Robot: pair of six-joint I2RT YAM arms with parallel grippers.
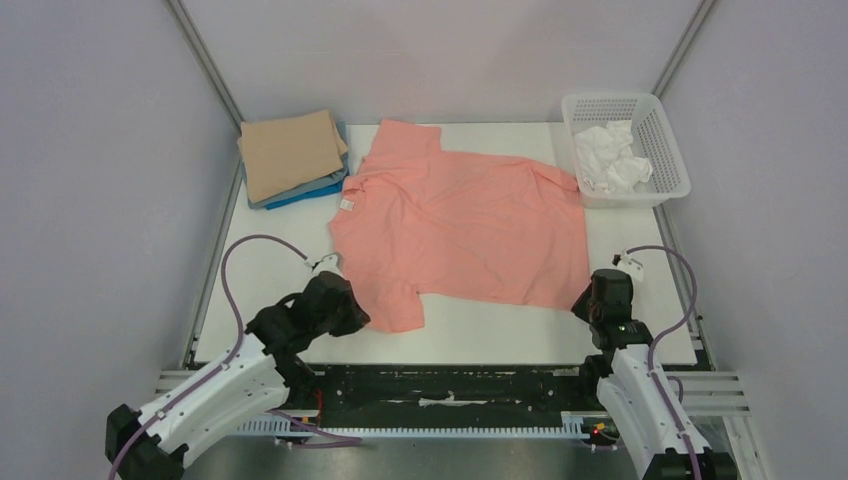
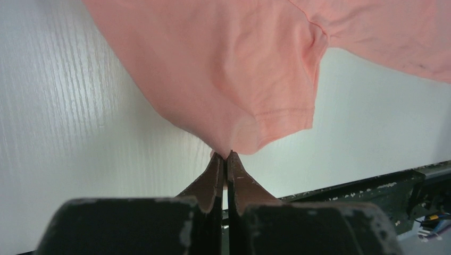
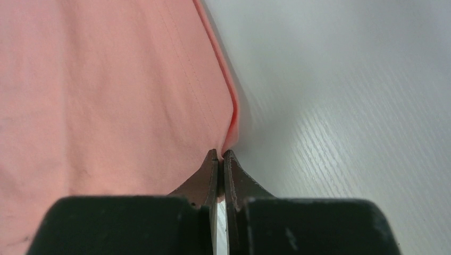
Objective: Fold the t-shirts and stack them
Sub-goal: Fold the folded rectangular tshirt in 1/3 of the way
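salmon-pink t-shirt (image 1: pixel 460 225). one item, unfolded, spread flat across the middle of the table (image 1: pixel 270 290), collar to the left, hem to the right.

top external view: left gripper (image 1: pixel 360 316) at the near sleeve (image 1: pixel 395 305); right gripper (image 1: pixel 584 300) at the near hem corner (image 1: pixel 575 295). folded stack (image 1: pixel 293 155), tan uppermost with grey and blue edges under it, at the far left corner, just beside the shirt's far sleeve. basket (image 1: pixel 672 150) at the far right, with white cloth (image 1: pixel 610 160) inside it.

left wrist view: left gripper (image 2: pixel 226 155), claw pressed together on the outer edge of the sleeve (image 2: pixel 228 69); the cloth gathers to a point at the tips. table (image 2: pixel 80 106) bare to either side.

right wrist view: right gripper (image 3: pixel 219 154), claw pinched together on the hem corner (image 3: pixel 230 133), where the edge stands up in a small ridge; the rest of the shirt (image 3: pixel 106 95) lies flat to the left, table (image 3: pixel 345 106) to the right.

step in hand, as judged: first fold of this shirt, both near-edge grips taken, cloth barely raised, no fold made yet.

next move, as judged: both arms to lift together and carry the near edge away toward the far edge, keeping it taut between them so sleeve and hem come down level. uneven lift or a slipping pinch would skew the crease. stacking on the tan pile comes later.
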